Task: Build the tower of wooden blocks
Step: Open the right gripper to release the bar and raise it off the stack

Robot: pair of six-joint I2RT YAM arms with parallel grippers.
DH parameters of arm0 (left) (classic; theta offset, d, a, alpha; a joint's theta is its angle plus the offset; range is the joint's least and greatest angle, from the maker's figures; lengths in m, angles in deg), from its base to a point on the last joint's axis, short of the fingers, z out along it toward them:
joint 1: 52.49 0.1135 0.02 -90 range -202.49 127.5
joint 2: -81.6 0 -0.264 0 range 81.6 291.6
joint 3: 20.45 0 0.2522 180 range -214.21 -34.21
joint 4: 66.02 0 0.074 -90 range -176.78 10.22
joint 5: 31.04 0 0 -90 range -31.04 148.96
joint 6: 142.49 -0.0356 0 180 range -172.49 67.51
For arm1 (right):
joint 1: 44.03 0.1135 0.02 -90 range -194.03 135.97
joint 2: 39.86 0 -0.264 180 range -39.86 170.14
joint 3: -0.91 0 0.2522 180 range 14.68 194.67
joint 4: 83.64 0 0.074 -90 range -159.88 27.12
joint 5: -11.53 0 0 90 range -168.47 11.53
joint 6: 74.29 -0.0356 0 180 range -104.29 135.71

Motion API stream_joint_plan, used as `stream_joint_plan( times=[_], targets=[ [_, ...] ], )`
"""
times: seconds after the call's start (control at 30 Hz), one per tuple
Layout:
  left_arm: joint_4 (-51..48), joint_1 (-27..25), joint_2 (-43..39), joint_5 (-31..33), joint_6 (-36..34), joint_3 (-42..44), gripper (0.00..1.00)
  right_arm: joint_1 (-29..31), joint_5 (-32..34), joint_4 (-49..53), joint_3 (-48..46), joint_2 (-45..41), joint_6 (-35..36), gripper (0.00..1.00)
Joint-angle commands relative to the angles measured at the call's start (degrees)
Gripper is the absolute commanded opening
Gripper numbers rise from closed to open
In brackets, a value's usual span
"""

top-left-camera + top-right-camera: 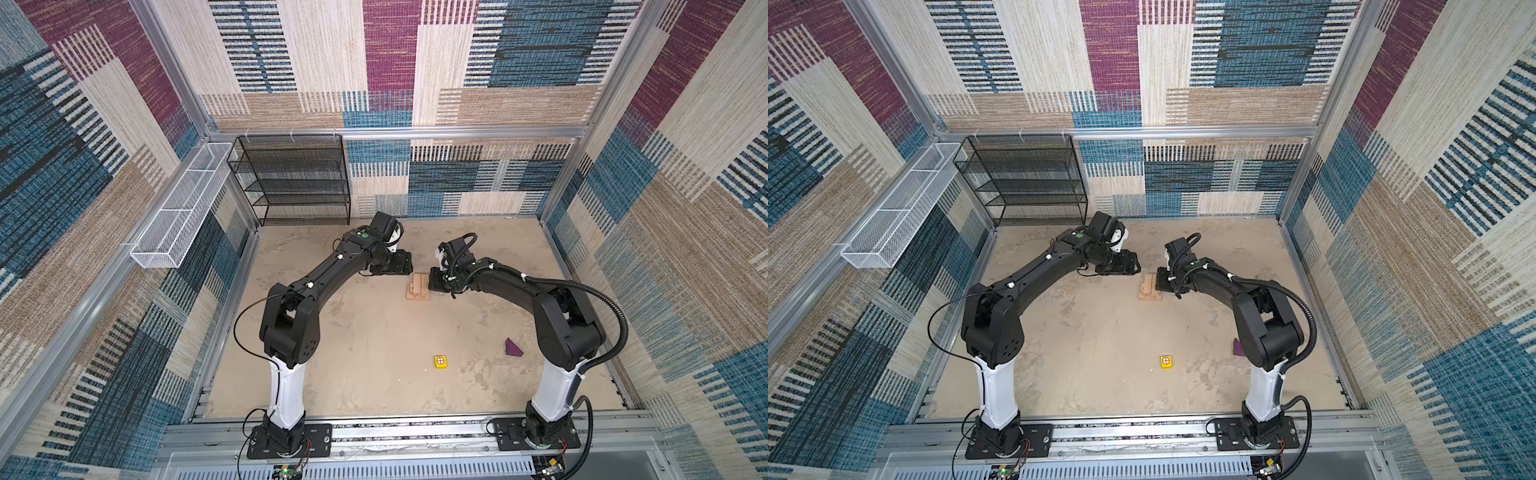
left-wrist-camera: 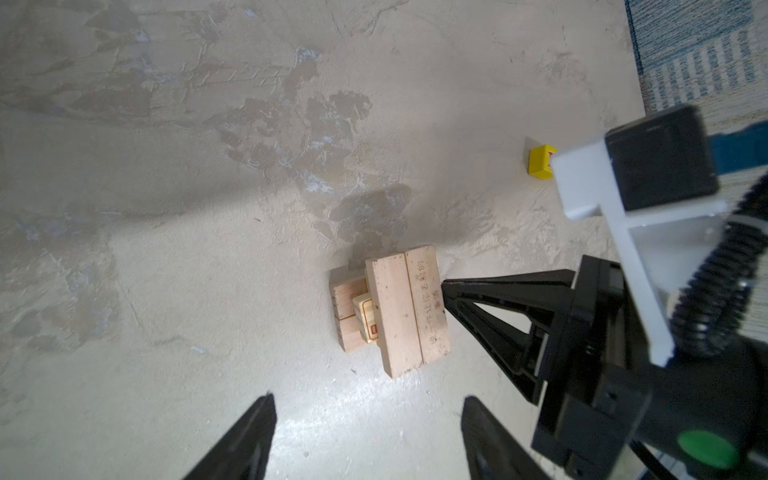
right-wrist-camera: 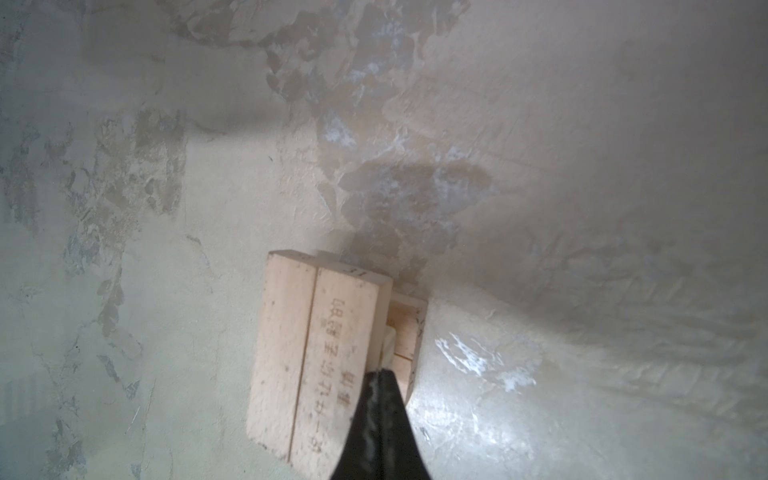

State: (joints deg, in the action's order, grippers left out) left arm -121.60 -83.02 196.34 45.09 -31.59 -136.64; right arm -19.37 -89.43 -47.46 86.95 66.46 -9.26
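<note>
Desk (image 1: 353, 332) front holds a loose yellow cube (image 1: 441, 362) and purple wedge (image 1: 513, 348). Farther in stands the plank stack (image 1: 418, 287), the right pincer (image 3: 380, 374) pressed together at its top edge; beyond, the left pincer (image 2: 369, 400) hangs spread, empty.

I see a black wire-mesh shelf rack (image 1: 291, 178) against blue-purple-beige woven walls (image 1: 457, 104), a white mesh basket (image 1: 183, 208) beside it, mottled beige floor (image 1: 353, 332) in front of it.
</note>
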Motion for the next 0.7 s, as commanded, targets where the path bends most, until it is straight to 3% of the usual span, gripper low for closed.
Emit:
stream_joint_plan(
  times=[0.0, 0.67],
  targets=[
    [-0.75, -0.01, -0.04, -0.19, -0.56, -0.31, 0.75, 0.03, -1.08, -0.63, 0.8, 0.13, 0.8, 0.01],
    [-0.89, 0.19, -0.65, 1.14, -0.23, 0.02, 0.75, 0.03, 3.19, 0.61, 0.98, -1.24, 0.43, 0.02]
  ],
)
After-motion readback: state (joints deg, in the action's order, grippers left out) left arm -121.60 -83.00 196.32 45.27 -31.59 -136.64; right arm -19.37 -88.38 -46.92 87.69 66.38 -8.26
